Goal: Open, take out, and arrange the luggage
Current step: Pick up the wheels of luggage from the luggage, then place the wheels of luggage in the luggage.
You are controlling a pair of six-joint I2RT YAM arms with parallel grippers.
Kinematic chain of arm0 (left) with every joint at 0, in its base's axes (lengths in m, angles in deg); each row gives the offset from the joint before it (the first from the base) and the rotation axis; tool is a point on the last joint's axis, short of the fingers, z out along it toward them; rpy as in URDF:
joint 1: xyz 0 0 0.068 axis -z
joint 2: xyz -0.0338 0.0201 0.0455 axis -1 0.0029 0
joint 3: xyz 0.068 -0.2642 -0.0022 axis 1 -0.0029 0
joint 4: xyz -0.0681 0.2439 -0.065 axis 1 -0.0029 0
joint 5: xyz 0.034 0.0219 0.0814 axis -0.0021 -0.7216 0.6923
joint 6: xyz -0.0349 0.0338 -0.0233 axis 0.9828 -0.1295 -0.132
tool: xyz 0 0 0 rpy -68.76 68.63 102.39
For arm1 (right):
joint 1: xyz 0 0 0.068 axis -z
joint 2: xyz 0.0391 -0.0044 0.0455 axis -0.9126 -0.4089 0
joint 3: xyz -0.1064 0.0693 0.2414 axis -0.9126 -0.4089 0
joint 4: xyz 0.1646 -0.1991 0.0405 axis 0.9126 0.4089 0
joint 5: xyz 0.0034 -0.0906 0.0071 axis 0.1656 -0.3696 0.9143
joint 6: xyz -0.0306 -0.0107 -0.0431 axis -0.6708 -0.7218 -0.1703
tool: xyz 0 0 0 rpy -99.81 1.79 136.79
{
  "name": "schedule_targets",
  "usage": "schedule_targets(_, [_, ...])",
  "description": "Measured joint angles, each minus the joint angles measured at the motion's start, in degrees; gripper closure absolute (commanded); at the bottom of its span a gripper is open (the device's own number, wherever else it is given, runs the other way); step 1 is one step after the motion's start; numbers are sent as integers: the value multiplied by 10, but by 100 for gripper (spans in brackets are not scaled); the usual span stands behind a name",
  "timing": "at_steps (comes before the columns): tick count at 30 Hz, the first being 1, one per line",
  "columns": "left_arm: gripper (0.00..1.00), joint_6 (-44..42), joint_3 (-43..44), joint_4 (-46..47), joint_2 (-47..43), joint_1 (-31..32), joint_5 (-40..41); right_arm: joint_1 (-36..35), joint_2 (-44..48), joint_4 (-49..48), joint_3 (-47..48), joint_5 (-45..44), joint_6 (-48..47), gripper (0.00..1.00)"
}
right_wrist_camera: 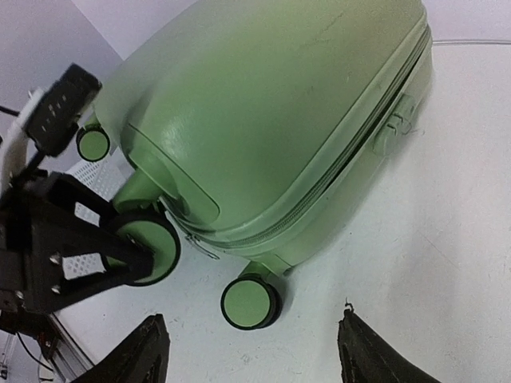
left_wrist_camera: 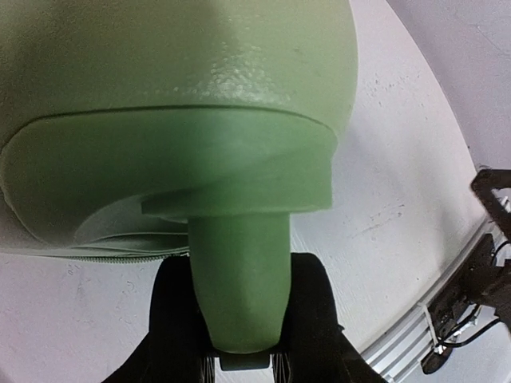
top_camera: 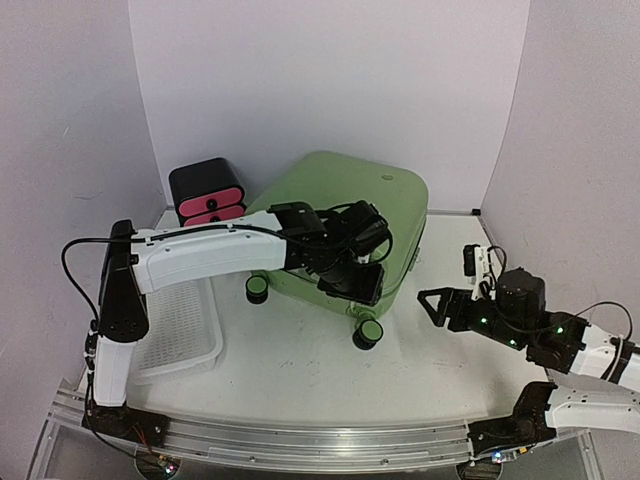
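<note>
While the left gripper (top_camera: 352, 283) is sitting at the luggage's (top_camera: 350, 190) near-right wheel (right_wrist_camera: 148, 247), its spread impossible to tell, the right gripper (right_wrist_camera: 255, 351) is hanging with fingers apart, farther right.

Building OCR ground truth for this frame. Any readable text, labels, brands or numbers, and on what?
No readable text in any of the three views.
luggage: a small round mark on the top shell near the far corner, too small to read.
drawer box: pink fronts, no lettering visible.
</note>
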Motion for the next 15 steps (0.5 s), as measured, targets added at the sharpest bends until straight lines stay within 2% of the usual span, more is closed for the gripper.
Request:
schedule_targets(7, [100,21,-3,10,-9,-12,-46,0,-3,-100,-93,33,-17,39])
schedule_targets(15, [100,38,8,6,-9,-19,-75,-13,-44,-234,-132,36,-56,39])
